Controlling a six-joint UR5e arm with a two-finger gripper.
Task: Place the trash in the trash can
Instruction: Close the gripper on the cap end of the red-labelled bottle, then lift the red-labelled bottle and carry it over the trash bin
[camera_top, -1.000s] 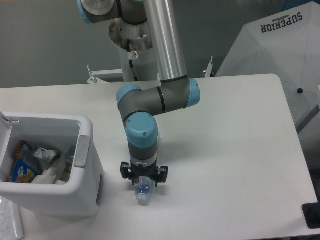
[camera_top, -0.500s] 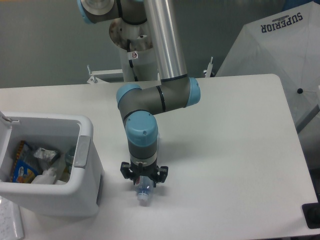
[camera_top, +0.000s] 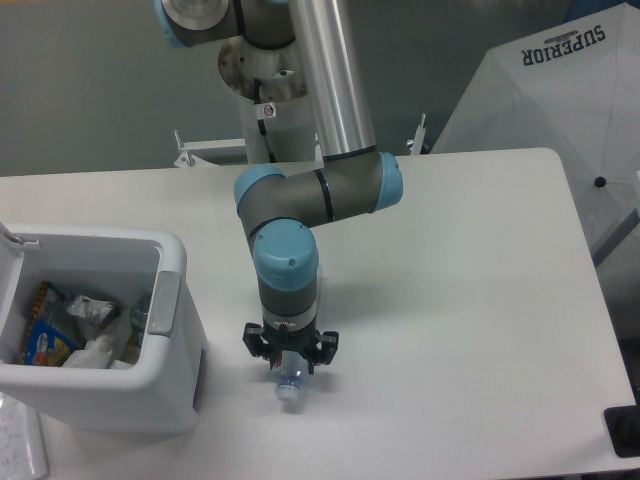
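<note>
The clear plastic bottle (camera_top: 289, 385) lies on the white table (camera_top: 470, 300) at lower centre, cap end toward the bottom edge, under the gripper (camera_top: 290, 352). Whether the fingers are clamped on it I cannot tell (the wrist hides them). It is probably light, slick and easily crushed; mid-body is the best grip. The trash can (camera_top: 165, 330) stands lower left.

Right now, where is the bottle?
The bottle is at the table's front centre, directly under the gripper, just right of the white trash can.
</note>
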